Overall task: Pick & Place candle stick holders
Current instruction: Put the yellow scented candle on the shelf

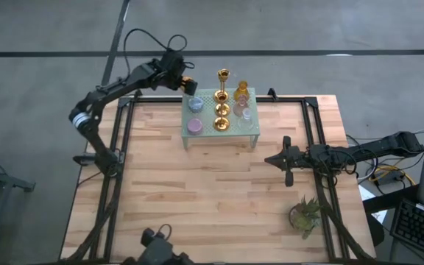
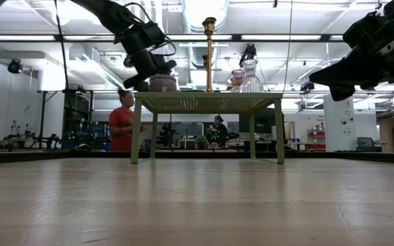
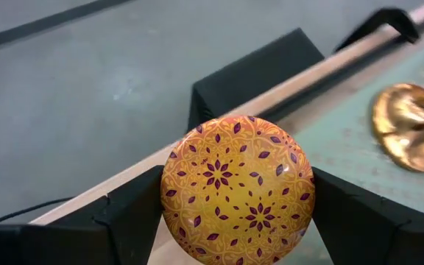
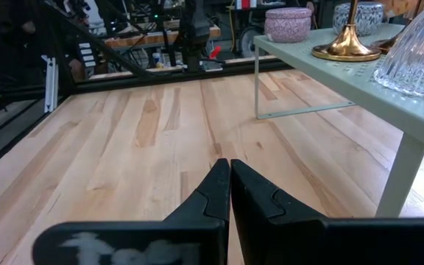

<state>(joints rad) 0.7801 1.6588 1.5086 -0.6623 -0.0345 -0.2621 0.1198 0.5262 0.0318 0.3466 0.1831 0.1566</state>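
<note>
My left gripper (image 1: 188, 84) is shut on a round orange cup with a purple flower pattern (image 3: 238, 191), above the far left corner of the pale green mesh rack (image 1: 230, 134). On the rack stand three shiny gold stemmed holders (image 1: 221, 109), a blue cup (image 1: 196, 104), a purple cup (image 1: 195, 126), and amber (image 1: 241, 90), pink (image 1: 240, 103) and clear (image 1: 246, 115) ones. My right gripper (image 1: 287, 160) is shut and empty, over the table to the right of the rack. My left gripper pinches the orange cup between its two fingers (image 3: 135, 213), one on each side of its round wall (image 3: 175, 199). The cup is lifted clear, above the rack's far left corner. Which way up it sits, I cannot tell.
A small green potted plant (image 1: 305, 213) stands near the table's right front. The rack stands on thin legs (image 4: 403, 165) at the table's far middle. A black frame (image 1: 124, 147) runs along the table's sides. People show in the room beyond (image 2: 122, 119).
</note>
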